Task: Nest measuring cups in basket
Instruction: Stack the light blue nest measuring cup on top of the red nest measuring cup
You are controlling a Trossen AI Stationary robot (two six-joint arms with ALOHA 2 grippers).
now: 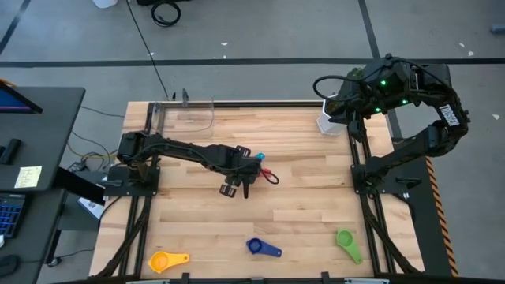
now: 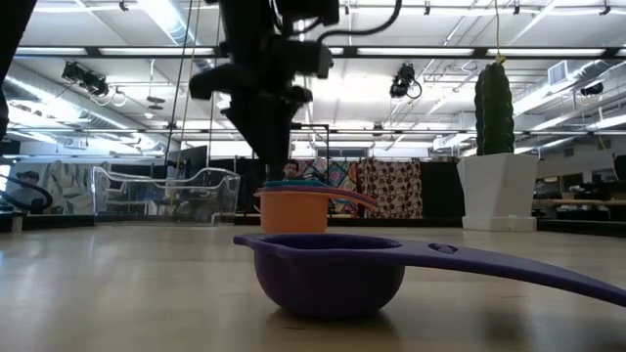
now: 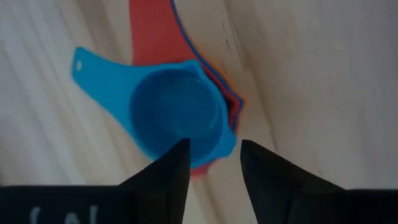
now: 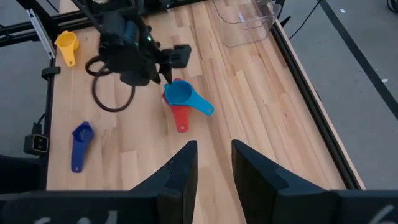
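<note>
Left to right across the wooden table (image 1: 300, 173). No readable writing on any cup or arm; a yellow note on the side desk at far left is too small to read, and white lettering on the right arm is illegible.

Far-left corner: clear basket (image 1: 186, 115), standing at the table's back edge, well apart from all the cups.

Near edge, left: yellow measuring cup (image 1: 161, 261), alone, handle pointing right.

Centre: left gripper (image 1: 254, 168) sits right over a stack of nested cups. Its fingers (image 3: 171, 180) are parted a narrow way, straddling the rim of the light blue measuring cup (image 3: 180, 118); one finger overlaps the rim, the other stands just outside it. Not clamped on it as far as the wrist view shows. The light blue cup is on top, the red measuring cup (image 4: 180, 115) under it, handles splayed in different directions. The low view shows an orange cup body (image 2: 292, 209) in the same stack.

Near edge, centre: dark blue measuring cup (image 1: 255, 246), handle pointing right, well apart from the stack.

Near edge, right: green measuring cup (image 1: 345, 238).

Far-right corner: white cactus pot (image 1: 328, 123), with the right gripper (image 4: 214, 163) raised near it, fingers a narrow gap apart, holding nothing.
</note>
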